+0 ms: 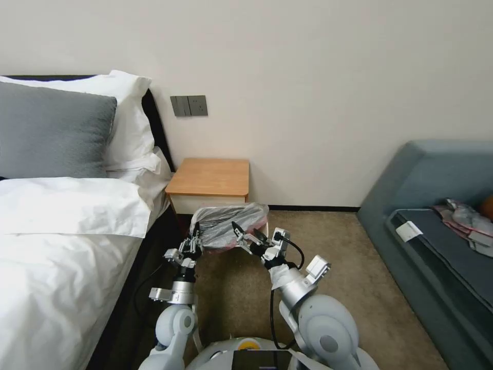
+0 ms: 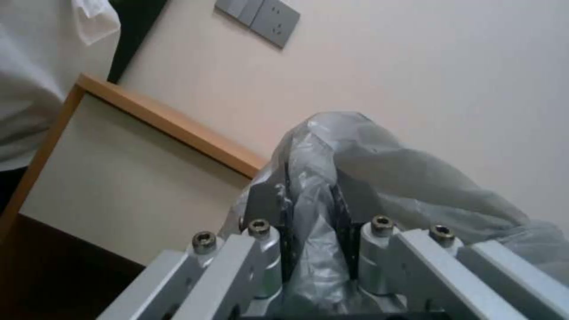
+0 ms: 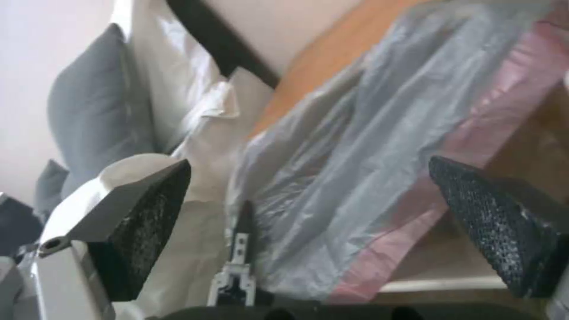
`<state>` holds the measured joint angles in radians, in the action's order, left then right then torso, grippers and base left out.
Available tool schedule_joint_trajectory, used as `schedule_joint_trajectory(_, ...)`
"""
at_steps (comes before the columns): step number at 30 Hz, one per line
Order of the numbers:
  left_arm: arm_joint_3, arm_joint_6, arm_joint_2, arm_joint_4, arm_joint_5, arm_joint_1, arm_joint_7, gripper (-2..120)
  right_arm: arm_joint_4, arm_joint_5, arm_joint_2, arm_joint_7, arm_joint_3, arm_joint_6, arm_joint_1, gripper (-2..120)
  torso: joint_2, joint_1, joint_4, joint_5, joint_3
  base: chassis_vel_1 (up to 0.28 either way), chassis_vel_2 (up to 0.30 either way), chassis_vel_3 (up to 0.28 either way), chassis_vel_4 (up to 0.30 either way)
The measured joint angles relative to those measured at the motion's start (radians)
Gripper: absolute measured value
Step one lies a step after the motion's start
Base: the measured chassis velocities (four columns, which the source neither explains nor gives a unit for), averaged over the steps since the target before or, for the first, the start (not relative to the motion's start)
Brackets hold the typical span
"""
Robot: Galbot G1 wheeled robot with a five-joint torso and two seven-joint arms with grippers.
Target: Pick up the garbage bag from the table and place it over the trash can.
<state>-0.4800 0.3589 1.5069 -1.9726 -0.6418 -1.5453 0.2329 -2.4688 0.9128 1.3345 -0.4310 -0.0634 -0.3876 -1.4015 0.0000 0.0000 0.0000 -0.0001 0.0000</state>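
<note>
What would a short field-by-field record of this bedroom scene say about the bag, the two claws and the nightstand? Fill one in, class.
garbage bag: spread out in front of the table, below its top; translucent grey with a pink edge
left claw: shut on the bag's left edge; plastic pinched between the fingers
right claw: open, at the bag's near right part, fingers spread, holding nothing
table: against the wall beside the bed
trash can: partly hidden by the bag
sofa: on the right
</note>
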Motion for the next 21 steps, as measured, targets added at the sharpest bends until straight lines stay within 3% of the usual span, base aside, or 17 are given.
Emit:
schedule_joint_trajectory(11, 0.012, 0.018, 0.010, 0.003, 0.010, 0.001, 0.025, 11, 0.051, -0.020, 0.075, -0.086, -0.001, -0.067, 0.027, 100, 0.000, 0.000, 0.0000, 0.0001, 0.000, 0.000, 0.000, 0.000, 0.000)
schedule_joint_trajectory(21, 0.009, 0.031, 0.011, 0.003, 0.019, -0.003, 0.027, 11, 0.053, -0.041, 0.081, -0.125, -0.008, -0.099, 0.028, 100, 0.000, 0.000, 0.0000, 0.0001, 0.000, 0.000, 0.000, 0.000, 0.000)
